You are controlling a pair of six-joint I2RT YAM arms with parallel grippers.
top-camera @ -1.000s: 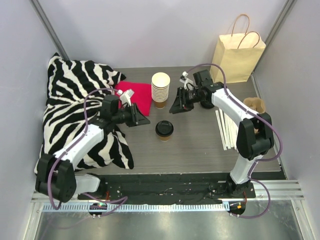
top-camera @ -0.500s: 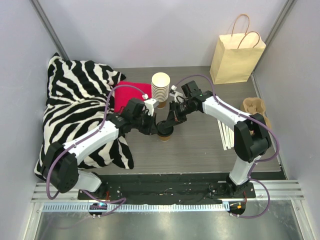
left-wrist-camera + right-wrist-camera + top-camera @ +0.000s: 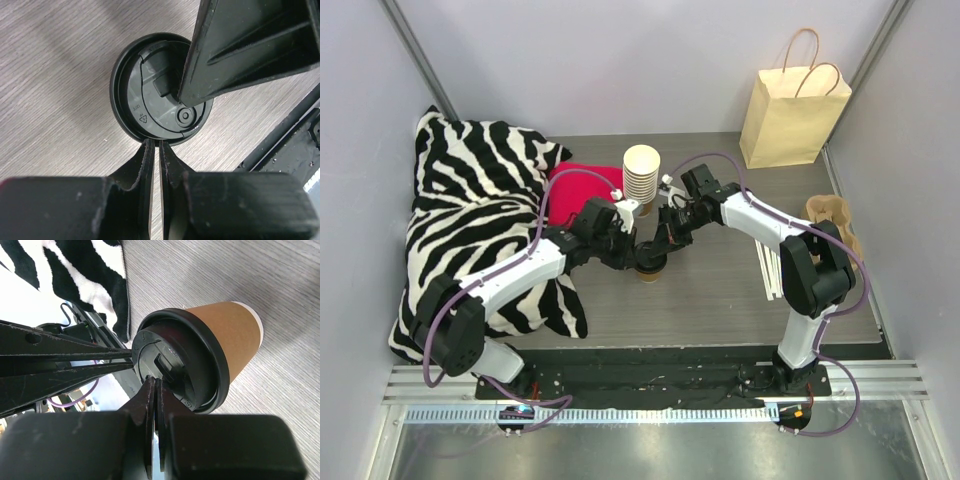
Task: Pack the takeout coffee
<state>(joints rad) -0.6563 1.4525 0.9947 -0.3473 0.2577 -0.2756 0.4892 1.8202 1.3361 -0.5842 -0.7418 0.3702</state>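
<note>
Left pincer (image 3: 154, 144), jaws nearly together, touches the lid rim of the takeout coffee (image 3: 220, 335); right pincer (image 3: 154, 382), closed, meets the lid top. It stands upright mid-surface (image 3: 720, 290), near the stacked cups (image 3: 641, 178).

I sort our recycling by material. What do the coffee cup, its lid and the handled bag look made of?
Cup: matte brown paper, likely, white at its base. Lid: black moulded plastic, faintly glossy, stamped with a recycling triangle. Bag: tan kraft-looking paper, matte; handles probably twisted paper.
</note>
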